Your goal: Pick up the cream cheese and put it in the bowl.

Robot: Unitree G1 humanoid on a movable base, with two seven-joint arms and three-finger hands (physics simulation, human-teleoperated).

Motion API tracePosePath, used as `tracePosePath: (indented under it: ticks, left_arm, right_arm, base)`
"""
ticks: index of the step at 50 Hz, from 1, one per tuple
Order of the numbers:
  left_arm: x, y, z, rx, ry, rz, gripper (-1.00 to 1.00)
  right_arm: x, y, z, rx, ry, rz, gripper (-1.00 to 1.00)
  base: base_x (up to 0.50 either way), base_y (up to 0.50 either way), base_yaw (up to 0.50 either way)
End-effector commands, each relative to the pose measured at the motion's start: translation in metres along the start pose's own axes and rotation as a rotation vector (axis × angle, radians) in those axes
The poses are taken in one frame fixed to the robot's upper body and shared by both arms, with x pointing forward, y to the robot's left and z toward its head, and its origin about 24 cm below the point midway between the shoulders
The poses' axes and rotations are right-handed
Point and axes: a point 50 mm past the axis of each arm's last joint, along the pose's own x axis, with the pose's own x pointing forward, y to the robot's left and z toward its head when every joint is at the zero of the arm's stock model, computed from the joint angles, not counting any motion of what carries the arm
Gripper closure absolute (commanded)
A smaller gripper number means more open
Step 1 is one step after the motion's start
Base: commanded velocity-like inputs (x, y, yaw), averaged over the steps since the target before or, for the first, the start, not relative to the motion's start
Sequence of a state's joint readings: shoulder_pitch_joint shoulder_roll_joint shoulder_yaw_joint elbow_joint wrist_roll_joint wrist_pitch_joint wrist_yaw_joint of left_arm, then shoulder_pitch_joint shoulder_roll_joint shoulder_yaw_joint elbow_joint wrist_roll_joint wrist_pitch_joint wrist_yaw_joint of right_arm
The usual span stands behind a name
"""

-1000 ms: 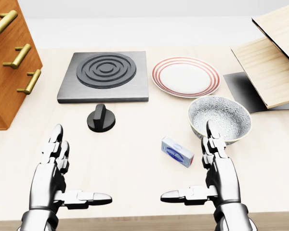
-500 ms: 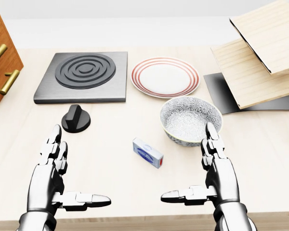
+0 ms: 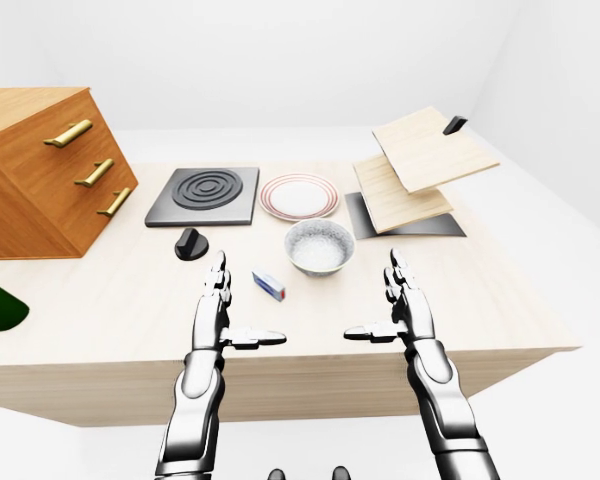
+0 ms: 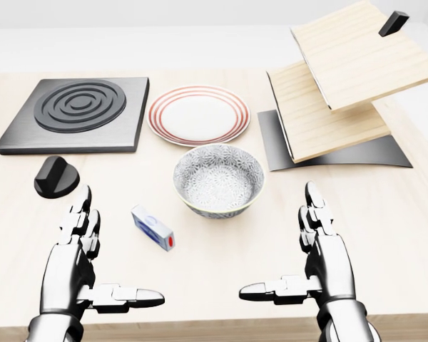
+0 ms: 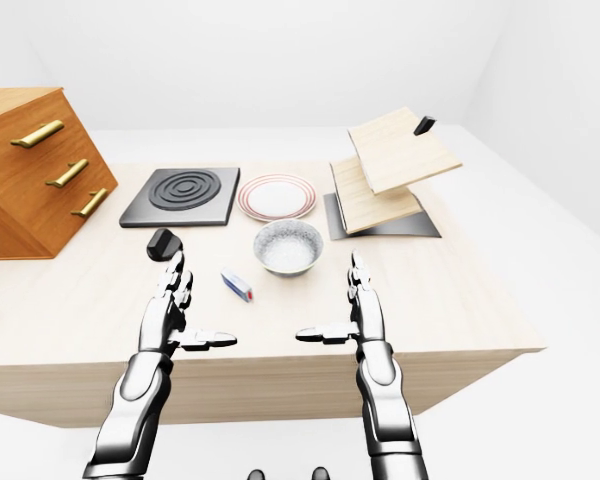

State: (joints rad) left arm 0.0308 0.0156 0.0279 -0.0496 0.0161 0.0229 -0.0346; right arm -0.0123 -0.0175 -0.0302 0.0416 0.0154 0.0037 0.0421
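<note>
The cream cheese (image 4: pixel 153 227), a small white-and-blue box with a red end, lies flat on the wooden table (image 4: pixel 221 249), just left of and below the patterned grey bowl (image 4: pixel 218 179) in the head view. My left hand (image 4: pixel 93 263) hovers open to the box's lower left, fingers straight and thumb pointing right. My right hand (image 4: pixel 303 260) is open too, at the lower right, below and to the right of the bowl. Neither hand touches anything.
A red-rimmed plate (image 4: pixel 198 115) sits above the bowl, with a black burner slab (image 4: pixel 75 112) and a black knob (image 4: pixel 55 178) to the left. Tilted wooden boards on a dark base (image 4: pixel 342 92) stand at the right. A wooden drawer cabinet (image 3: pixel 40 170) is at far left.
The whole picture has slid leftward, so the camera has moved right along the table. The cabinet has left the head view. Both hands keep the same open pose.
</note>
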Motion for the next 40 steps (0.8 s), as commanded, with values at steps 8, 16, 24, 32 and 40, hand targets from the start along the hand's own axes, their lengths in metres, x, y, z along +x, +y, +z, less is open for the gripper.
tracePosePath:
  ticks: [8, 16, 24, 32, 40]
  left_arm:
    - [-0.004, -0.001, 0.005, 0.001, 0.0, -0.022, -1.0]
    - [0.01, 0.009, 0.012, -0.002, -0.008, -0.002, -1.0]
    - [0.021, 0.009, 0.044, 0.035, -0.138, 0.02, -1.0]
    - [0.026, 0.003, 0.067, 0.058, -0.228, 0.011, -1.0]
    - [0.023, -0.001, 0.072, 0.069, -0.254, 0.001, -1.0]
  right_arm:
    - [0.001, 0.001, 0.002, 0.009, 0.004, 0.017, -1.0]
    - [0.019, -0.002, 0.033, 0.038, -0.077, 0.025, -1.0]
    - [0.028, -0.002, 0.059, 0.012, -0.176, 0.003, -1.0]
    - [0.027, -0.006, 0.071, 0.007, -0.222, -0.016, -1.0]
    - [0.026, -0.004, 0.072, 0.0, -0.229, -0.012, -1.0]
  base:
    - [0.0, -0.28, 0.0]
    - [0.0, 0.0, 0.0]
    - [0.0, 0.0, 0.0]
    - [0.0, 0.0, 0.0]
    - [0.05, 0.0, 0.0]
